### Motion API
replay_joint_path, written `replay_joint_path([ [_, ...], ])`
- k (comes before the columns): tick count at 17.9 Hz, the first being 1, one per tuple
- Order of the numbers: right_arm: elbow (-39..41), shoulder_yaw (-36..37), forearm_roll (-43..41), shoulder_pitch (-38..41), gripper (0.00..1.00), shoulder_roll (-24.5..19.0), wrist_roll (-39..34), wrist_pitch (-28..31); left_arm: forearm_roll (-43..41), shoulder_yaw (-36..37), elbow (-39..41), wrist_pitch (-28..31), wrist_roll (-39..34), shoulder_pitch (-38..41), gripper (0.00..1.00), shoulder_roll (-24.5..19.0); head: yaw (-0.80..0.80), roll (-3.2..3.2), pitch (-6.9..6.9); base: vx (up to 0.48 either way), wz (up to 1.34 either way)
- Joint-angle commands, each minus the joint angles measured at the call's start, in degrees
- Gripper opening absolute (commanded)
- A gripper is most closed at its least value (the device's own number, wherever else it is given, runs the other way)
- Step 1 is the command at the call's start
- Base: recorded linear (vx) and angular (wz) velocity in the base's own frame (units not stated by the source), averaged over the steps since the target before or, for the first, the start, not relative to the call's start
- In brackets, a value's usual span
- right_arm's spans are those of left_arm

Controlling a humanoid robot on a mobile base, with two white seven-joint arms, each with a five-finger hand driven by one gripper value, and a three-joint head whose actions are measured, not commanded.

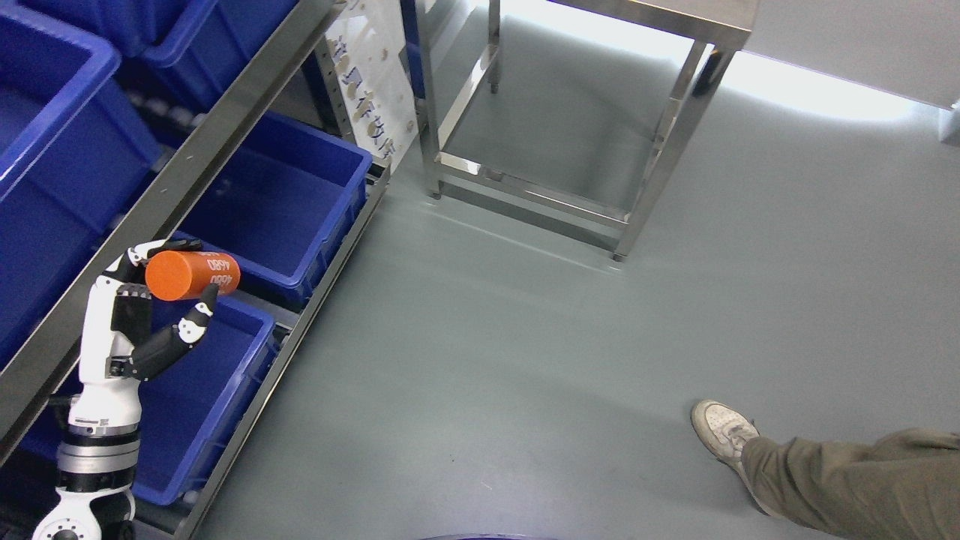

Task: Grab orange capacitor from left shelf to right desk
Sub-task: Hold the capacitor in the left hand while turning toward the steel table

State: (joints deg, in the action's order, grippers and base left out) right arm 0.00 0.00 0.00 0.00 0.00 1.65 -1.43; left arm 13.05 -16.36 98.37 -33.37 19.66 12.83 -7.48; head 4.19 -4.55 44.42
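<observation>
The grey floor (525, 360) fills most of the room from where I stand, smooth and faintly shiny, with a bright band of light across the far side. Along the left runs the metal shelf (191, 161), its steel rail slanting up from the lower left corner. It carries several blue bins (289, 199) on its levels, one large at the upper left, one in the middle, one low near the robot's arm. A white perforated panel (373, 82) with dark markings leans at the end of the shelf. Just beside it, toward the top middle, stands the steel desk (675, 19); only its legs, lower crossbars and the edge of its top show. At the lower right a person's leg (847, 472) in khaki trousers reaches in, the foot in a worn white shoe (721, 429) flat on the floor.

The robot's left arm rises from the lower left corner, white and black. Its left hand (154, 296) is clasped around the orange capacitor (191, 274), fingers above and thumb below. The capacitor lies roughly sideways in the grasp, in front of the shelf's rail and the lower blue bins, well apart from the desk. White digits are printed on its side.
</observation>
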Motion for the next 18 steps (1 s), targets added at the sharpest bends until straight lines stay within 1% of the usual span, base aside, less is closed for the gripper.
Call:
replay_joint_path([
  [1,1.00,0.70,0.26,1.14,1.00,1.00,0.02,0.02,-0.04,14.94,-0.02,2.34,-0.06,-3.32,0.01,1.51,0.00,0.00,0.00,0.165,-0.50],
  [3,1.00,0.70,0.18,1.14,1.00,1.00,0.02,0.02,-0.04,17.84,-0.02,4.01,-0.15,-5.17,0.01,2.99,0.00,0.02,0.00,0.171,-0.49],
  [5,1.00,0.70,0.26,1.14,1.00,1.00,0.02,0.02,-0.04,19.08,-0.02,5.94,-0.15,-7.10,0.01,4.66,0.00,0.03,0.00,0.210,-0.45],
  [9,1.00,0.70,0.26,1.14,1.00,1.00,0.02,0.02,-0.13,21.63,-0.11,8.23,-0.15,-10.18,0.01,6.34,0.00,0.03,0.01,0.272,-0.33],
  [11,1.00,0.70,0.26,1.14,1.00,1.00,0.02,0.02,-0.13,21.55,-0.55,9.46,-0.41,-11.67,0.01,6.48,0.00,0.03,0.01,0.342,-0.16],
  [18,1.00,0.70,0.26,1.14,1.00,1.00,0.02,0.02,-0.13,21.55,-0.64,10.25,-0.50,-17.03,0.01,6.48,0.00,0.03,0.01,0.362,-0.10],
])
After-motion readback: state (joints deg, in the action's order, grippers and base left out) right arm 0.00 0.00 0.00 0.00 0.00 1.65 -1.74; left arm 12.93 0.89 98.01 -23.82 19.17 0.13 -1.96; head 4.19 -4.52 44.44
